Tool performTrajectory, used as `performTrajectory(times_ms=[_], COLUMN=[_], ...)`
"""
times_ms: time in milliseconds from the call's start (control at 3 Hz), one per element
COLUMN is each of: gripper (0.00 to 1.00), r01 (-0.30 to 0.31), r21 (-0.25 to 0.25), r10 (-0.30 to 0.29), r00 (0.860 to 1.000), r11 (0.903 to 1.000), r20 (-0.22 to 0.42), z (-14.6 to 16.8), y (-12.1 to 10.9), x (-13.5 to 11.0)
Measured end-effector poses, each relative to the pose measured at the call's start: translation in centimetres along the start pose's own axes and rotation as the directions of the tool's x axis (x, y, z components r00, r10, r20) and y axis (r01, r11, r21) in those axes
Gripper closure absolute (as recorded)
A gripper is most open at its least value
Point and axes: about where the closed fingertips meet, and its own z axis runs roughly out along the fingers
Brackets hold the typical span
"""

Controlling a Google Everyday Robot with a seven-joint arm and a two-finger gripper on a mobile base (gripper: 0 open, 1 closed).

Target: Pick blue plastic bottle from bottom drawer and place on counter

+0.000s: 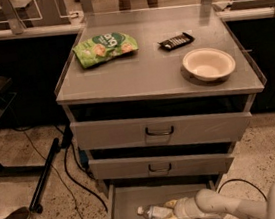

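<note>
- blue plastic bottle (152, 212) is seen held on its side just above the floor of the bottom drawer (124, 210), which is pulled open; its white cap is pointed to the left.
- gripper (164, 214) is found low inside the drawer, reached in from the right on the white arm (225, 205).
- its yellowish fingers (168, 205) are set on either side of the bottle's body and appear clenched on it; the bottle is just being lifted off the drawer floor.
- step in hand is judged to be the lift, the pick being not yet finished.
- counter (148, 75) is noted above, carrying a green snack bag (104, 48), a dark wrapped bar (176, 41) and a white bowl (208, 63).
- next move, as judged: the bottle is to be raised further straight up, then drawn outward so that the fronts of the two upper drawers (160, 131) are cleared.
- a bare patch at the counter's front left is judged best suited for the placing.
</note>
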Motion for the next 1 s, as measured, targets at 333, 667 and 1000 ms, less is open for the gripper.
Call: performTrajectory(times_ms=[333, 667, 1000], gripper=[1.00, 1.00, 1.00], r01=[-0.034, -0.067, -0.067], r21=[0.036, 0.097, 0.097], r10=[0.034, 0.067, 0.067], r00=[0.999, 0.998, 0.998], r11=[0.9988, 0.9931, 0.9931], r20=[0.002, -0.001, -0.001], z=[-3.5, -10.7, -10.7], y=[0.9, 3.6, 3.6], x=[-0.8, -2.3, -2.4])
